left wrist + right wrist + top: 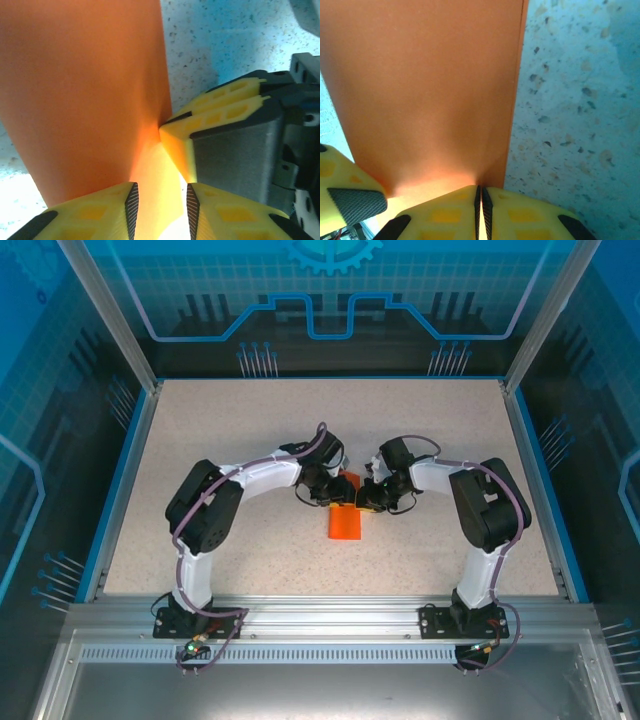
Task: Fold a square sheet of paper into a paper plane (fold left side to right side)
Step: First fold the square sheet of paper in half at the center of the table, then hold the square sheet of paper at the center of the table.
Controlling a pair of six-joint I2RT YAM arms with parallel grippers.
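Observation:
The square sheet of paper is bright orange and lies mid-table as a narrow upright strip, its far end lifted between the two grippers. In the right wrist view the paper runs away from my right gripper, whose jaws are pressed together on its near edge. In the left wrist view my left gripper stands open with a gap between its pads, and the glowing near end of the paper lies in that gap. The right gripper's yellow fingers pinch the paper just ahead. From above, the left gripper and right gripper nearly meet.
The speckled beige table is bordered by a blue rim and transparent walls. Both arm bases sit on the metal rail at the near edge. A left finger shows at the lower left of the right wrist view.

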